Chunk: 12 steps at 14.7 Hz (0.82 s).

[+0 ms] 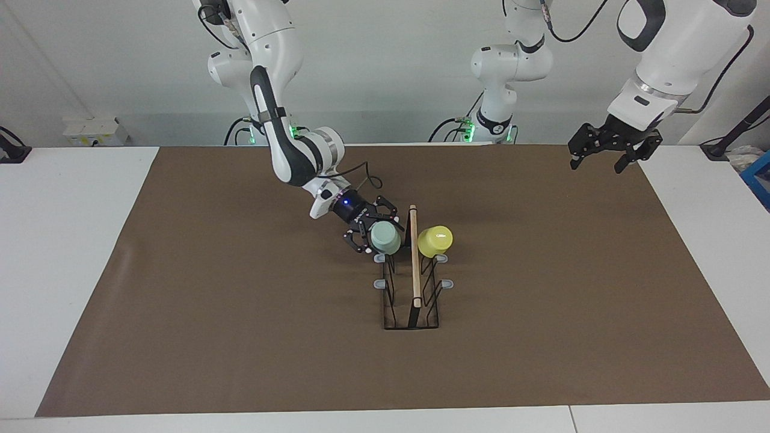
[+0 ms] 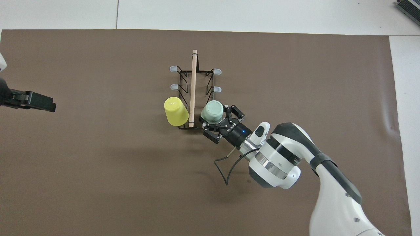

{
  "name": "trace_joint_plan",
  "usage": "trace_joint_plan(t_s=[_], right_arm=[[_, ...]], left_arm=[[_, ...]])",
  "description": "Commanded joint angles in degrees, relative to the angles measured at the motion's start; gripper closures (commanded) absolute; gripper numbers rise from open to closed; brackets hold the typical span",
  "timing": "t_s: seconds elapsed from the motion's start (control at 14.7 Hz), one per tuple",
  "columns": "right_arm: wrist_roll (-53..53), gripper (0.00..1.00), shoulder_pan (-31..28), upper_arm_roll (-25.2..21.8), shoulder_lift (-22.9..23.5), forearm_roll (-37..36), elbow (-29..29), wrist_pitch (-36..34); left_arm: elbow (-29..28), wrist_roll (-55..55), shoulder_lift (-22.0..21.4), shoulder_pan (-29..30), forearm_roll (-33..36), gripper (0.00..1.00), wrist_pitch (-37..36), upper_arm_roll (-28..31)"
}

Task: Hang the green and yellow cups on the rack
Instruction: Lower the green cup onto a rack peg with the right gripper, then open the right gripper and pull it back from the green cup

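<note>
The rack point(image 1: 415, 270) stands mid-table on the brown mat, its wooden rod pointing away from the robots; it also shows in the overhead view point(image 2: 193, 85). The yellow cup point(image 1: 435, 240) hangs upside down on the prong nearest the robots, toward the left arm's end point(image 2: 176, 110). The mint green cup point(image 1: 385, 237) sits upside down over the matching prong toward the right arm's end point(image 2: 212, 111). My right gripper point(image 1: 378, 233) is opening around the green cup, fingers at both its sides point(image 2: 216, 118). My left gripper point(image 1: 597, 163) waits open and empty, high over the mat's side edge.
Several bare grey-capped prongs point(image 1: 380, 283) remain on the rack's part farther from the robots. A black cable point(image 2: 226, 167) loops from my right wrist down to the mat. A blue box point(image 1: 759, 177) sits off the mat at the left arm's end.
</note>
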Motion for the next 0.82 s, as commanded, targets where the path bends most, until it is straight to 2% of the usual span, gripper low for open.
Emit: trace_joint_plan(t_s=[0.0,0.27,0.41,0.61,0.75], right_arm=[[-5.92,0.00,0.59,0.60,0.46,11.01,3.50,6.77],[-5.65,0.00,1.11,0.68,-2.70,10.48,4.83,18.64],[-5.57,0.00,1.03,0.68,-4.11,7.50,4.83,23.56],[-4.78,0.00,1.38,1.64,-4.99,7.40,4.83,26.82],[-0.40,0.00,1.47,3.05,-5.69,7.49,5.79,30.07]], left_arm=[[-0.88,0.23,-0.81,-0.76,-0.52,0.00,-0.32,0.87],[-0.88,0.23,-0.81,-0.76,-0.52,0.00,-0.32,0.87],[-0.88,0.23,-0.81,-0.76,-0.52,0.00,-0.32,0.87],[-0.88,0.23,-0.81,-0.76,-0.52,0.00,-0.32,0.87],[-0.88,0.23,-0.81,-0.76,-0.52,0.00,-0.32,0.87]])
